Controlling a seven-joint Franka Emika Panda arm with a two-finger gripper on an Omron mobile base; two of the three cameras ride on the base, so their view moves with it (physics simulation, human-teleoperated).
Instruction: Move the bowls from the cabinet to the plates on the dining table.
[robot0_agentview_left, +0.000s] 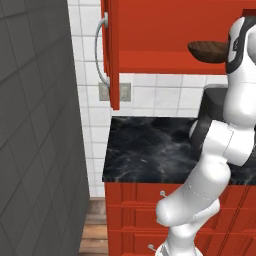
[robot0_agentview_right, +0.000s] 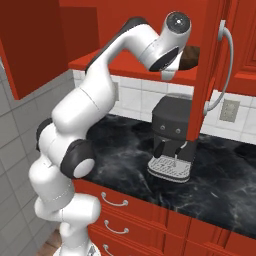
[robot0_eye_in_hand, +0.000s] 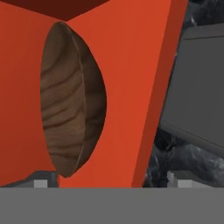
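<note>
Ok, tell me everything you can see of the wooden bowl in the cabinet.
The wooden bowl is dark brown with wavy grain, wide and shallow with a thin rim. It sits upright on the red shelf of the open cabinet, above the coffee machine; the hand view shows it rolled sideways because the camera is turned. The end effector is open, close in front, not touching it. Nothing seems to be inside.
</note>
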